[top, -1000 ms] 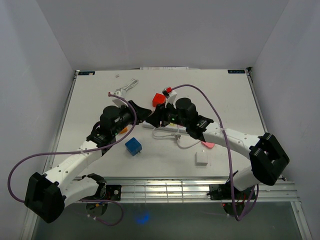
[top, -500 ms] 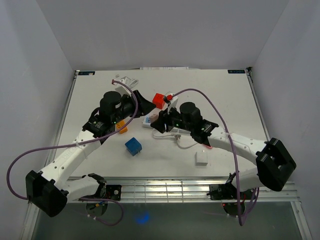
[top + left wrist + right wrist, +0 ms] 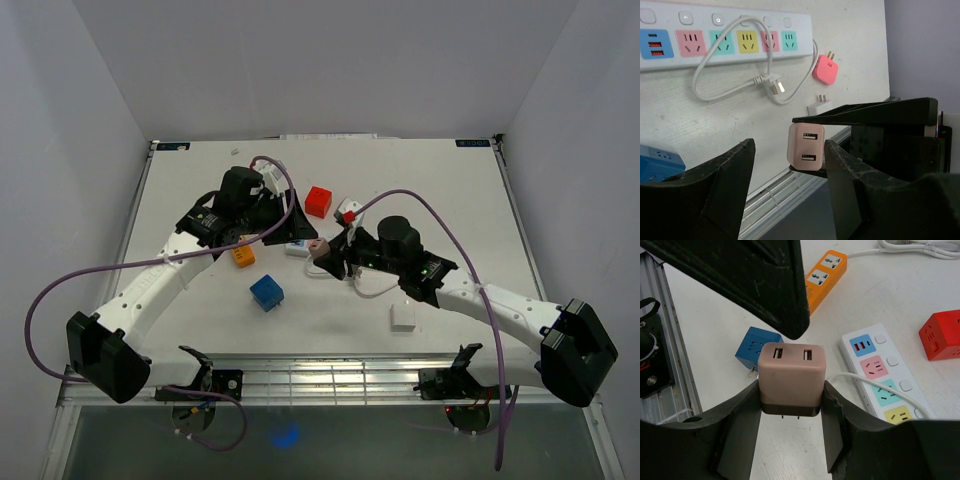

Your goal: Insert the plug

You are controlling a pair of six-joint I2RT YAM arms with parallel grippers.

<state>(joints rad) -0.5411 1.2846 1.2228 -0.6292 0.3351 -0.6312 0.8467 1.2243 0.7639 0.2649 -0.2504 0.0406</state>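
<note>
**Plug held clear of the table, grippers tip to tip**

Right arm: stretched low from its base toward the left, forearm close to level. The right gripper (image 3: 326,252) is aimed left at mid-table. Its fingers are clamped on the plug (image 3: 791,372), one on each side of the block.

Left arm: reaches far, then bends back to the right. The left gripper (image 3: 788,145) faces my right one, fingers spread wide and gripping nothing. The plug sits just past their tips; I cannot tell whether one finger brushes it.

Plug: a pinkish charger block, raised off the table (image 3: 450,200). It is near the white power strip (image 3: 880,375), with the blue cube adapter (image 3: 266,292) to its near left.
- The face with two USB ports is turned left, toward the left gripper.
- The prongs stick out of the opposite end, back toward my right wrist.
- The long axis, prongs to ports, runs along my right fingers, roughly left to right.
- The row of two ports spans from one finger to the other.
</note>
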